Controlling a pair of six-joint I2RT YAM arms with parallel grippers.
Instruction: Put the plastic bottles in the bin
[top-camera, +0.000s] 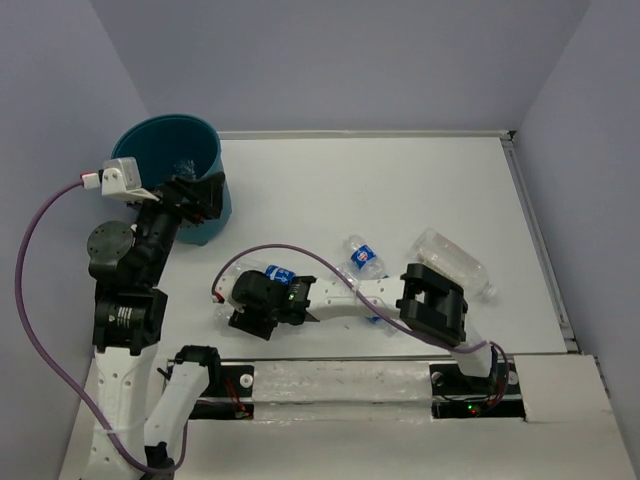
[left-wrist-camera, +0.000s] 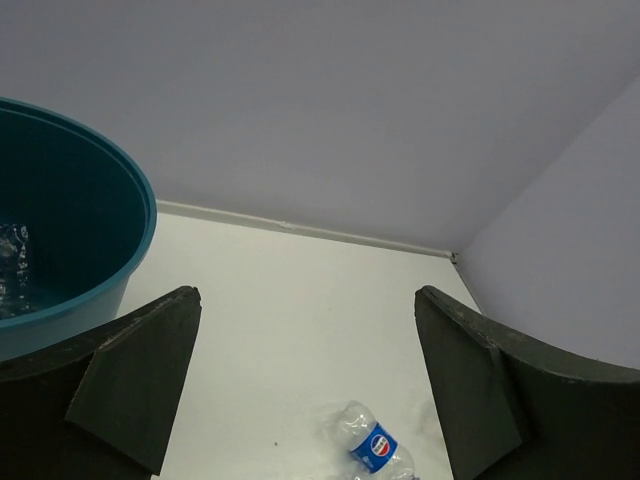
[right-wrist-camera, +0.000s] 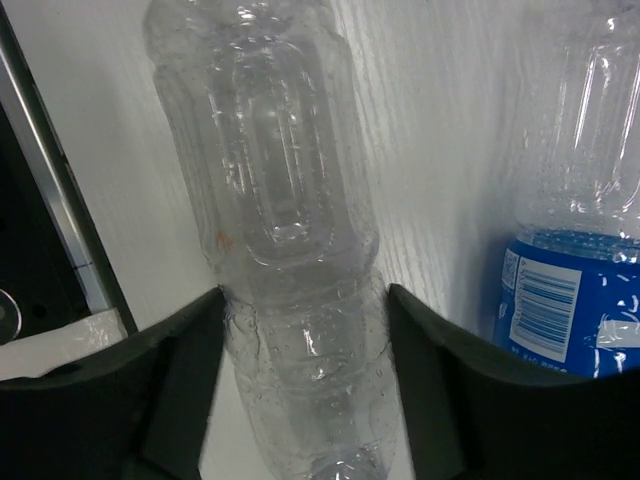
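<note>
The teal bin (top-camera: 133, 137) stands at the far left; clear plastic glints inside it (left-wrist-camera: 10, 272). My left gripper (top-camera: 203, 196) is open and empty beside the bin's right side, above the table (left-wrist-camera: 308, 298). My right gripper (top-camera: 250, 303) reaches left across the near table. Its jaws press both sides of a clear unlabelled bottle (right-wrist-camera: 285, 220) lying on the table (right-wrist-camera: 305, 292). A blue-labelled bottle (top-camera: 279, 275) lies right beside it (right-wrist-camera: 575, 290). Another blue-labelled bottle (top-camera: 365, 258) lies mid-table (left-wrist-camera: 375, 445). A larger clear bottle (top-camera: 457, 263) lies to the right.
A black and silver rail (top-camera: 330, 385) runs along the near edge, close to the held bottle (right-wrist-camera: 55, 230). Purple cables (top-camera: 35, 230) loop off both arms. Walls close the table on the left, back and right, with a raised edge strip (top-camera: 540, 240) on the right.
</note>
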